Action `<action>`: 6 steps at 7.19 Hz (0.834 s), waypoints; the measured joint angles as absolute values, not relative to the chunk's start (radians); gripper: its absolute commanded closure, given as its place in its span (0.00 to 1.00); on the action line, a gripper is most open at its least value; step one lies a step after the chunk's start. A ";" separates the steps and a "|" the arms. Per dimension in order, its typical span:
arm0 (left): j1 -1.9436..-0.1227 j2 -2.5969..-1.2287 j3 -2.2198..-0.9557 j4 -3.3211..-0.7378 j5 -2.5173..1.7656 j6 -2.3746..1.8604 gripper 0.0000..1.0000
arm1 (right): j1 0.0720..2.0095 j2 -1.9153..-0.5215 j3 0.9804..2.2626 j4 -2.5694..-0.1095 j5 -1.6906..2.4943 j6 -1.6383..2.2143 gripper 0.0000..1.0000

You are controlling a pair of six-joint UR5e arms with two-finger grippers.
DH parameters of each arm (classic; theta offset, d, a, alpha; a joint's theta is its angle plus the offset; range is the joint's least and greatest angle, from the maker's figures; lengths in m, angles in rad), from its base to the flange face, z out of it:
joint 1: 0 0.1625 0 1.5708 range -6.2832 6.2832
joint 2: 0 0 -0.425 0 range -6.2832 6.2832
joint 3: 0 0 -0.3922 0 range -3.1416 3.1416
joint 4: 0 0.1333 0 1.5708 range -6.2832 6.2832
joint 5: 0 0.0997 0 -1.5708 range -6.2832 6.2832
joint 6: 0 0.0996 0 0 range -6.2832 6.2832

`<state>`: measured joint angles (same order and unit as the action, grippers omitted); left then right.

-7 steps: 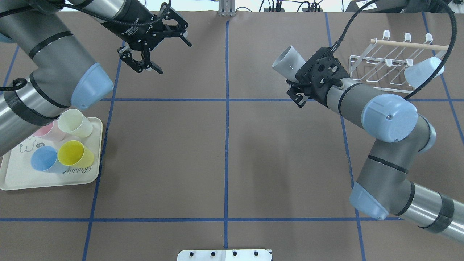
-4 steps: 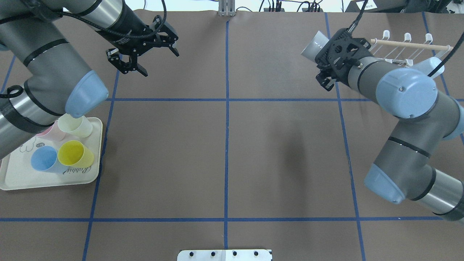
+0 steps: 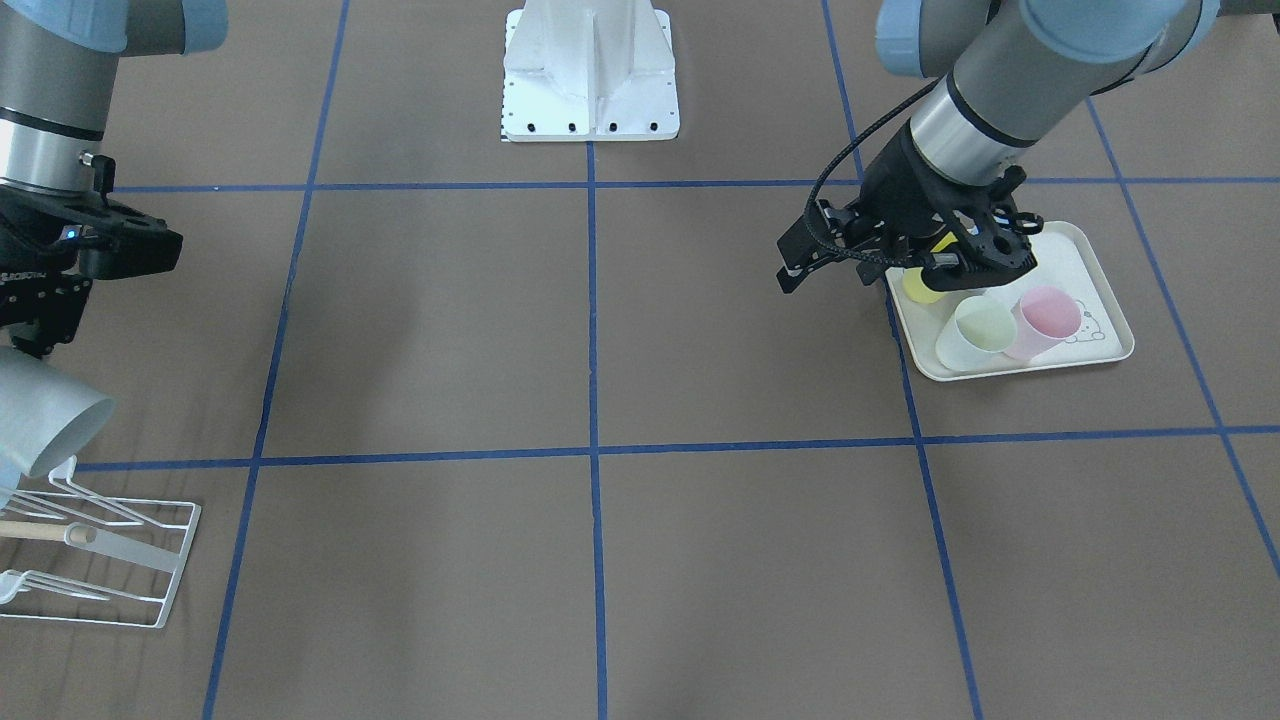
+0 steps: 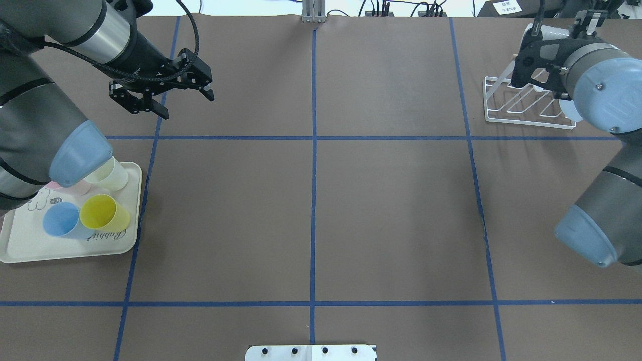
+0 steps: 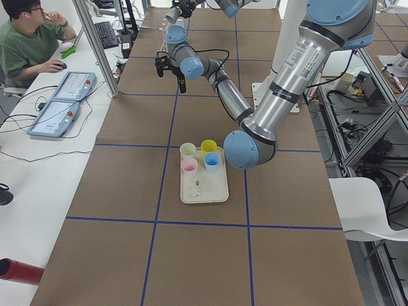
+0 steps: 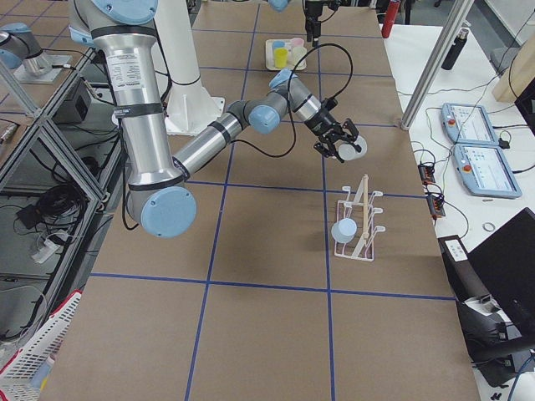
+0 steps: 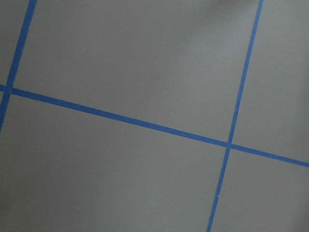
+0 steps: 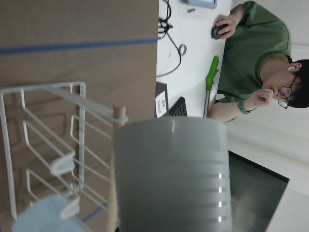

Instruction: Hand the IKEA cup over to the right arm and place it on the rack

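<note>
Right pincer (image 3: pixel 22 350) clamped on grey cup (image 3: pixel 55 415) near rack (image 3: pixel 130 553); left pincer (image 4: pixel 186 105) apart.

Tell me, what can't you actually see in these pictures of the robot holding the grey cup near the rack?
- How the right claw grips the grey cup: the front-facing view's left edge cuts it off; overhead, the right arm covers it.
- The light-blue cup on the rack: the right wrist view's bottom edge cuts it; overhead, the right arm covers most.
- The pink cup: overhead, the left arm covers most.
</note>
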<state>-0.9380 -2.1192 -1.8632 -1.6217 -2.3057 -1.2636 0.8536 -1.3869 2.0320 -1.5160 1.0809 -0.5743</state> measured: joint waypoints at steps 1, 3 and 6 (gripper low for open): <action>-0.936 -2.109 -1.875 -1.622 -2.306 -1.265 0.00 | 0.854 -1.387 2.025 -1.567 0.974 -0.753 0.79; -0.934 -2.089 -1.903 -1.624 -2.307 -1.269 0.00 | 0.853 -1.379 1.974 -1.618 0.837 -1.054 0.79; -0.931 -2.072 -1.924 -1.627 -2.308 -1.280 0.00 | 0.849 -1.377 1.876 -1.630 0.813 -1.224 0.78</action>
<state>-0.9305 -2.0716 -1.9236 -1.6266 -2.3084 -1.2799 0.8490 -1.3766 1.8764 -1.6299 0.8125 -1.2236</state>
